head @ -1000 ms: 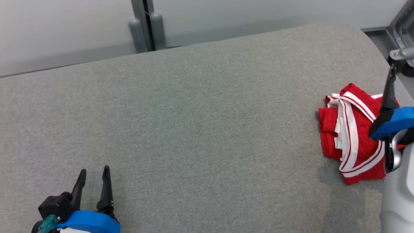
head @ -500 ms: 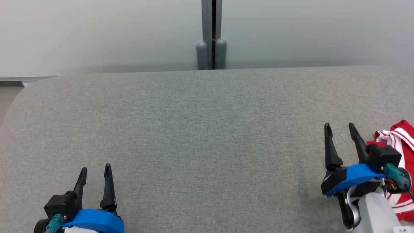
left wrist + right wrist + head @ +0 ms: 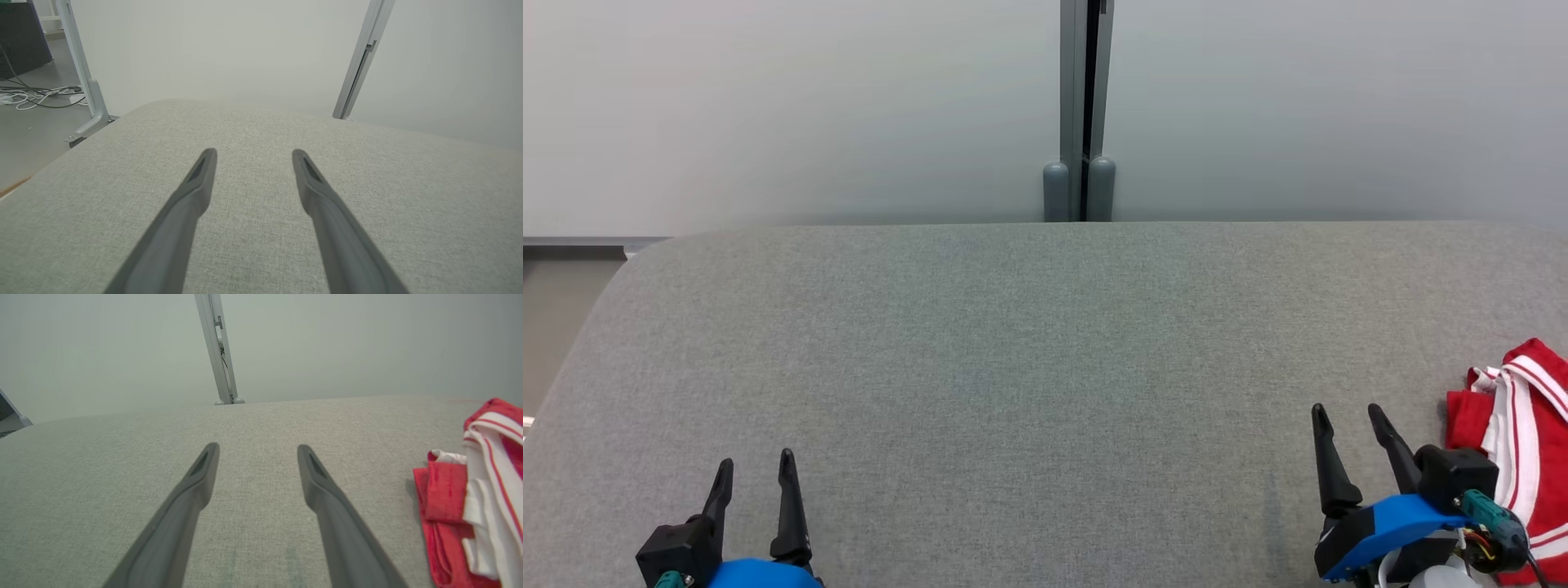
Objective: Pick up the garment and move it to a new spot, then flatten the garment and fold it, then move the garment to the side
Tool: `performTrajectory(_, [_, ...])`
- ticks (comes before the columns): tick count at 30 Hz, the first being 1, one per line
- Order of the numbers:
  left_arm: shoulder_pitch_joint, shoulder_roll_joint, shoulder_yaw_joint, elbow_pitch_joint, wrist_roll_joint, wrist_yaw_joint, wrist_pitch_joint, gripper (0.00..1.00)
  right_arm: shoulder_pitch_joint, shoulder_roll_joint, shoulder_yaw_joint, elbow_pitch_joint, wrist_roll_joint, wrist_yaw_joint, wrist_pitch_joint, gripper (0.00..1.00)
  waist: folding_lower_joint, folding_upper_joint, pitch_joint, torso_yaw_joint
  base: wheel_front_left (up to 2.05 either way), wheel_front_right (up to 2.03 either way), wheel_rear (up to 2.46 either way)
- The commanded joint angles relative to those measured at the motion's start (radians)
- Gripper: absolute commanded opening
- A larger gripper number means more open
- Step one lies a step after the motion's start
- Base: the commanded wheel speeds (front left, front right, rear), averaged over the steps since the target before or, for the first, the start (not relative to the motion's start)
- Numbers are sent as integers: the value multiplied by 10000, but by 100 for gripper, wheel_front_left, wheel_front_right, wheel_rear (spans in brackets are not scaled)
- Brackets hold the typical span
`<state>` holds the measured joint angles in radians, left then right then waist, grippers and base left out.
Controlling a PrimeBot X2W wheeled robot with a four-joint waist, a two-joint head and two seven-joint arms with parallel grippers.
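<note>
- Left gripper: low at the left of the head view, fingers pointing up, parted, clamped on nothing.
- Right gripper: low at the right, fingers likewise spread and empty, leaning a little leftward, just beside the garment without touching it.
- Garment: red with white striped trim, bunched in a loosely folded heap at the right edge of the grey padded surface, partly cut off by the frame and partly hidden behind the right wrist.
- Along the left gripper from its wrist: two dark fingers wide apart over bare grey fabric.
- Along the right gripper from its wrist: same spread, with the garment lying off to the right of the fingers, clear of both.
- Behind the surface: pale wall panels joined at a grey post.
- Past the far left corner, on the floor: loose cables beside a metal frame leg.
</note>
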<state>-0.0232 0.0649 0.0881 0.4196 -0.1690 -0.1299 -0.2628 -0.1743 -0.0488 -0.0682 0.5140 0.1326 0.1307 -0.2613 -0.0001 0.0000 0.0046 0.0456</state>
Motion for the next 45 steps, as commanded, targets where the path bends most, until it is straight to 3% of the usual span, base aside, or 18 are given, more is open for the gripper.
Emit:
performTrajectory(1, [83, -37, 132, 29, 89, -10, -23, 100, 183, -40, 118, 5, 14, 0, -49, 100, 1, 0, -105, -81, 0, 0, 0])
performTrajectory(10, [254, -124, 102, -9, -336, -13, -23, 100, 326, -41, 288, -67, 129, 0, -50, 100, 1, 0, -399, -236, 0, 0, 0])
performTrajectory(11, [202, -111, 123, 2, -366, 0, 0, 0, 192, -2, 286, -50, 111, 0, -2, 0, 1, 0, -402, -232, 0, 0, 0])
performTrajectory(16, [367, -213, 111, 393, -457, 0, 72, 0, 399, 63, 274, 332, 135, 0, 76, 0, 1, 0, -415, -235, 0, 0, 0])
performTrajectory(45, [-96, -178, 170, -366, -5271, -3, 1351, 0, 482, 27, 18, -741, 5194, 0, 1343, 0, 1, 0, -325, -285, 0, 0, 0])
